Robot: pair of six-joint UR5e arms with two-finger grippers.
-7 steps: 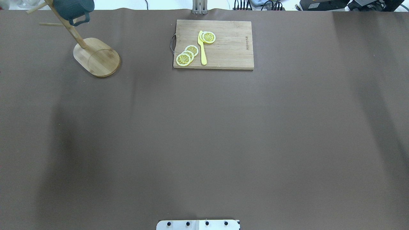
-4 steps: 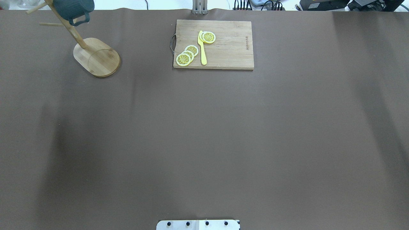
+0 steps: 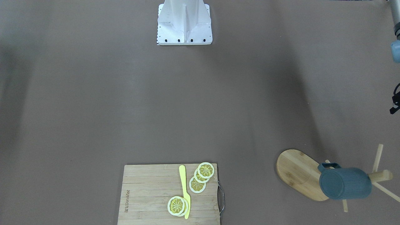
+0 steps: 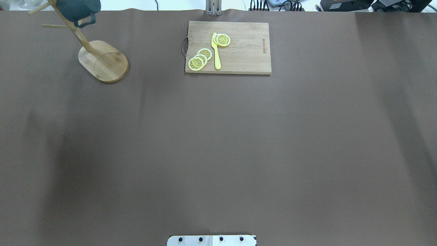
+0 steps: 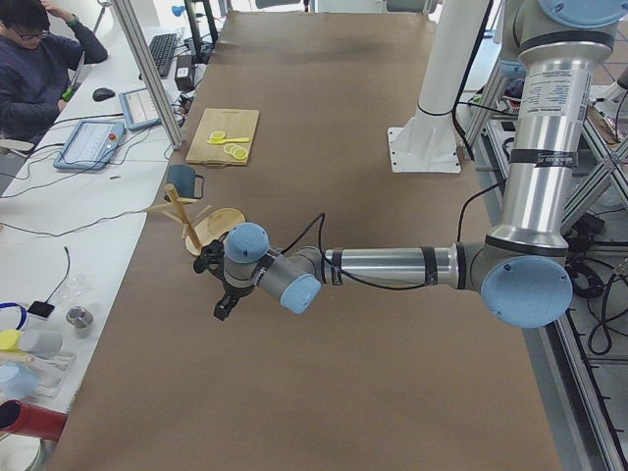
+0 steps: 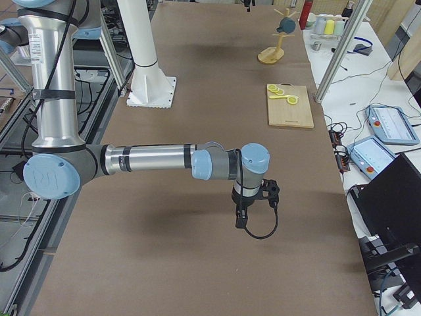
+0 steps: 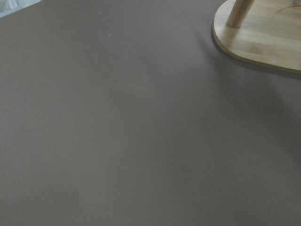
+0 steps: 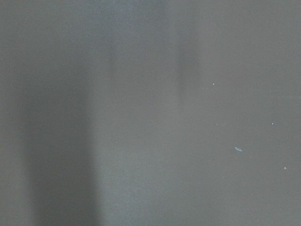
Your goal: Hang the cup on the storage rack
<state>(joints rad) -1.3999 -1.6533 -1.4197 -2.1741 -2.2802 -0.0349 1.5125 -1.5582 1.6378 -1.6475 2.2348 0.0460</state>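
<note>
The dark teal cup (image 4: 76,8) hangs by its handle on a peg of the bamboo storage rack (image 4: 106,63), at the table's far left corner. Both also show in the front-facing view, the cup (image 3: 343,184) lying sideways over the rack's oval base (image 3: 297,172). The left wrist view shows only the rack's base (image 7: 263,37) and post foot. My left gripper (image 5: 222,310) hangs over the table near the rack, apart from the cup. My right gripper (image 6: 241,221) hangs over bare table far from the rack. I cannot tell whether either is open or shut.
A bamboo cutting board (image 4: 245,51) with a metal handle, lemon slices (image 4: 199,58) and a yellow knife (image 4: 216,51) lies at the far middle. The robot's base plate (image 4: 211,240) sits at the near edge. A brown mat covers the table.
The arm's shadow on the left of the table has drifted further left. The cup, rack and board have not moved.
</note>
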